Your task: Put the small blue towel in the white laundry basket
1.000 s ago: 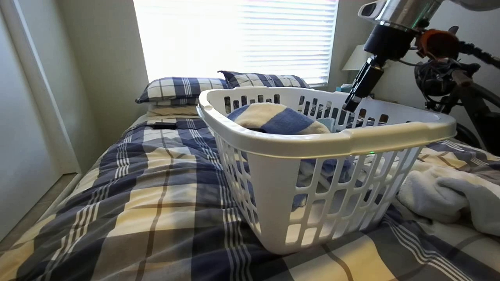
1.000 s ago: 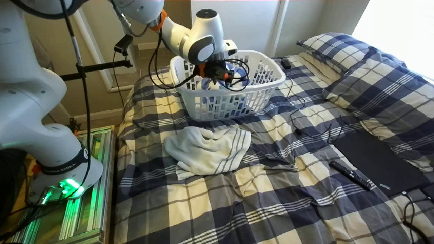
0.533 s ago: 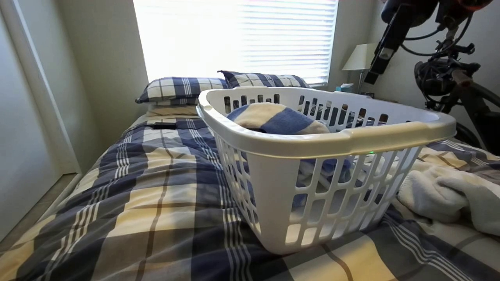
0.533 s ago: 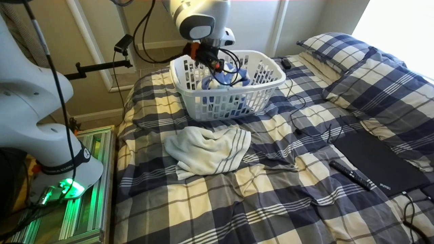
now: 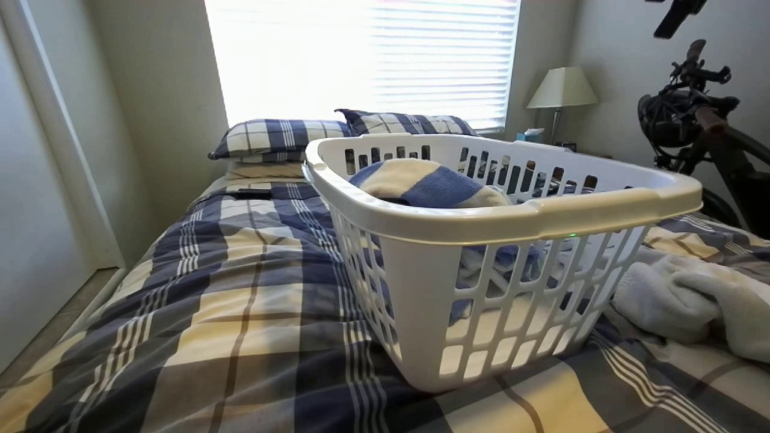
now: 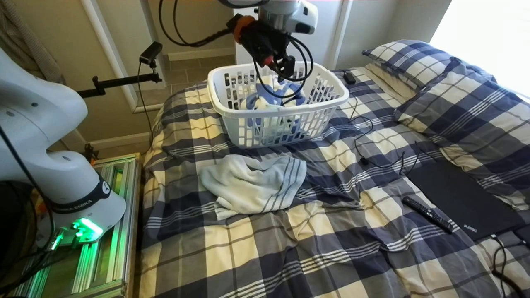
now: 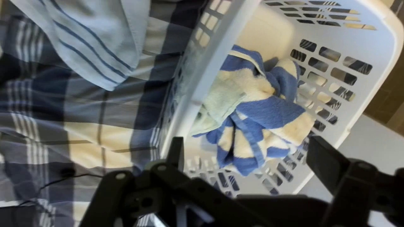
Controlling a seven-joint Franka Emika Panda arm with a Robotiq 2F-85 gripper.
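The white laundry basket (image 6: 278, 110) stands on the bed in both exterior views (image 5: 481, 225), and its rim (image 7: 208, 66) crosses the wrist view. A small pale blue-green cloth (image 7: 222, 97), seemingly the small blue towel, lies inside the basket near one long wall. It rests on a larger blue-and-cream striped towel (image 7: 271, 110), which also shows above the rim in an exterior view (image 5: 442, 183). My gripper (image 7: 247, 157) is open and empty, its fingers wide apart, above the basket. Only its tip shows at the top right of an exterior view (image 5: 671, 27).
A white towel with dark stripes (image 6: 252, 186) lies on the plaid bed beside the basket. A remote (image 6: 427, 214), a black laptop (image 6: 463, 198) and cables lie farther along the bed. Pillows (image 6: 463, 103) are at the head. A lamp (image 5: 562, 89) stands behind.
My gripper has risen out of the basket and moved up and away. The pale cloth seen just below the fingertips a second ago has dropped lower inside the basket.
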